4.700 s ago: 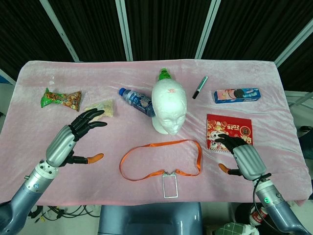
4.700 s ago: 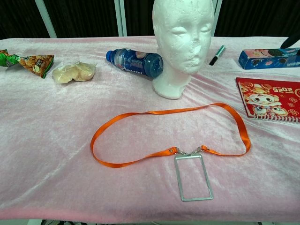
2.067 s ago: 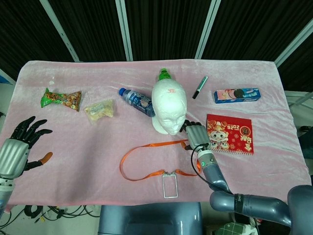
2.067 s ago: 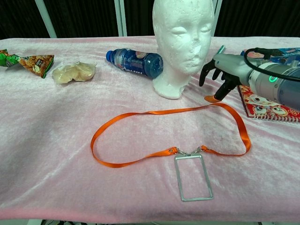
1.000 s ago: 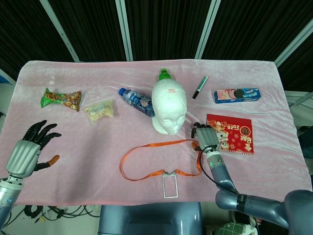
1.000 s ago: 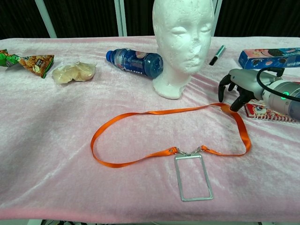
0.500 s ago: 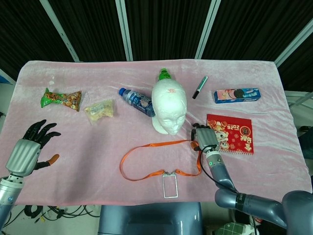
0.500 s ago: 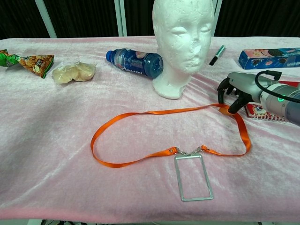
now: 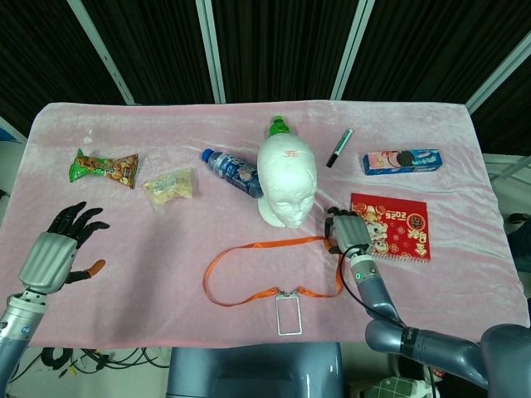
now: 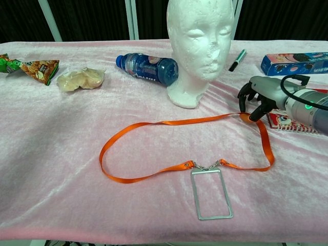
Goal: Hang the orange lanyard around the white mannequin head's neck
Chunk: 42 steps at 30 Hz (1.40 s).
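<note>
The white mannequin head (image 9: 286, 178) (image 10: 200, 46) stands upright at the table's middle. In front of it the orange lanyard (image 9: 274, 245) (image 10: 174, 122) lies in a loop on the pink cloth, its clear badge holder (image 9: 289, 315) (image 10: 211, 195) nearest the front edge. My right hand (image 9: 347, 234) (image 10: 256, 100) is at the loop's far right corner, fingers curled down, pinching the strap there just off the cloth. My left hand (image 9: 58, 249) hovers at the table's front left with fingers spread and nothing in it; only the head view shows it.
A blue bottle (image 9: 232, 170) (image 10: 148, 66) lies left of the head and a green-capped bottle (image 9: 278, 126) behind it. A red notebook (image 9: 394, 224), cookie box (image 9: 401, 161) and marker (image 9: 338, 148) are right. A snack bag (image 9: 104, 167) and wrapped food (image 9: 170, 184) are left.
My right hand came in from the front right, settled on the lanyard's right corner and closed on it; the strap there has barely shifted. My left hand drew back to the front left.
</note>
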Each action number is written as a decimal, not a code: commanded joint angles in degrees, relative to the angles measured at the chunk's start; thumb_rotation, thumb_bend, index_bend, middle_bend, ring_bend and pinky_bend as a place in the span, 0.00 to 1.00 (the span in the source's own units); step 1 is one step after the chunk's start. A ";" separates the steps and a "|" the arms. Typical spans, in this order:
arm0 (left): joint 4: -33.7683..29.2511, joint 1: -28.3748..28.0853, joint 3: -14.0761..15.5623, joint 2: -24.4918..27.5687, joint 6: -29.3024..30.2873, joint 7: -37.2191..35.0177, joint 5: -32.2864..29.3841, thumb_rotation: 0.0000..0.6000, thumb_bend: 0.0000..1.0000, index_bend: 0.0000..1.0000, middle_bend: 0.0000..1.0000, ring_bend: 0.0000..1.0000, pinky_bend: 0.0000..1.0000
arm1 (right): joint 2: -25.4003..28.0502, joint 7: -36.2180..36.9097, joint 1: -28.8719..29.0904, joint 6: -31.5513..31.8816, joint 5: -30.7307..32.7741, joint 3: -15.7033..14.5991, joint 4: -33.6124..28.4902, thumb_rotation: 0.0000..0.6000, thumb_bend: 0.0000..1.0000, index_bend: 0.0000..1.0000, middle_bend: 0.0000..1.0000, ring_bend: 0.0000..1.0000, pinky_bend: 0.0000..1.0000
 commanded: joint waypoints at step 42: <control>0.80 -30.01 -9.64 -24.62 -25.77 24.17 -54.29 1.00 0.22 0.47 0.15 0.00 0.01 | -0.25 -1.72 -0.06 0.53 2.17 0.60 -2.16 1.00 0.45 0.68 0.21 0.23 0.21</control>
